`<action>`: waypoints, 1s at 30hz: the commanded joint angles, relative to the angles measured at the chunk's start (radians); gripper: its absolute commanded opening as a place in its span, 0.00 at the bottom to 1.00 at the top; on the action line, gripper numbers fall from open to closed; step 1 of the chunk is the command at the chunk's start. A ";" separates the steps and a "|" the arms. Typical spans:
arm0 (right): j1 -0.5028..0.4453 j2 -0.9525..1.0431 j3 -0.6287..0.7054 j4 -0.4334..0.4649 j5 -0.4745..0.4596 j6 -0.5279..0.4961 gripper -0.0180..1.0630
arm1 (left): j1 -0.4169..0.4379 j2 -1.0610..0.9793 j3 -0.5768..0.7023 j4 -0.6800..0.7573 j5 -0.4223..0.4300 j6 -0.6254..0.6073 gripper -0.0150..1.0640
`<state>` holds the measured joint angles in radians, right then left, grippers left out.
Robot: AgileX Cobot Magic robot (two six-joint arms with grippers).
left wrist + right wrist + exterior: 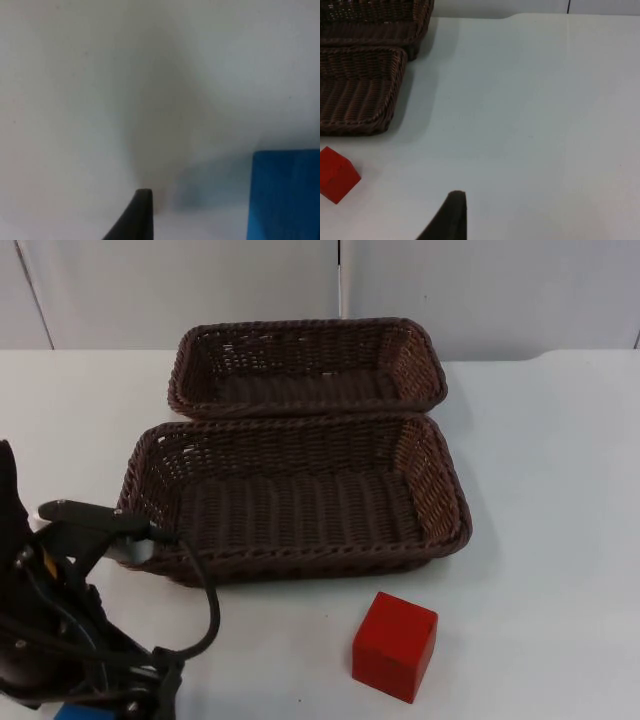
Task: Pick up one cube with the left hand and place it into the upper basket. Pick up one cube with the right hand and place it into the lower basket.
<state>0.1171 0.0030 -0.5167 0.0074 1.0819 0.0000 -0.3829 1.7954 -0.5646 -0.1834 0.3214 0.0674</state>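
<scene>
The left gripper is low over the table at its near left corner, close to a blue cube; in the top view this cube shows just under the arm at the near edge. I cannot tell if the left fingers are spread or closed, because one black fingertip alone is visible, and it is beside the blue cube, not touching it. I judge this arm is lining up to grasp the blue cube for the upper basket, which has no cube inside. The lower basket touches it and also has no cube inside. The red cube sits on the table just in front of the lower basket, probably for the right arm. The right gripper waits above bare table, well apart from the red cube; its finger state I cannot tell either.
</scene>
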 commanded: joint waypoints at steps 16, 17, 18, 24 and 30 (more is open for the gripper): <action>-0.004 -0.003 0.001 -0.001 -0.003 -0.012 0.99 | -0.008 -0.031 0.000 -0.024 0.089 -0.006 0.01; -0.004 -0.003 0.001 -0.001 -0.003 -0.012 0.99 | -0.008 -0.040 0.000 -0.027 0.089 -0.006 0.01; -0.004 -0.003 0.001 -0.001 -0.003 -0.012 0.99 | -0.008 -0.040 0.000 -0.027 0.089 -0.006 0.01; -0.004 -0.003 0.001 -0.001 -0.003 -0.012 0.99 | -0.008 -0.182 0.000 -0.072 0.101 0.005 0.01; -0.004 -0.003 0.001 -0.001 -0.003 -0.012 0.99 | -0.008 -0.377 0.000 -0.087 0.114 0.005 0.01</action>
<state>0.1171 0.0030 -0.5167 0.0074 1.0819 0.0000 -0.3829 1.4477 -0.5628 -0.2510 0.4298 0.0709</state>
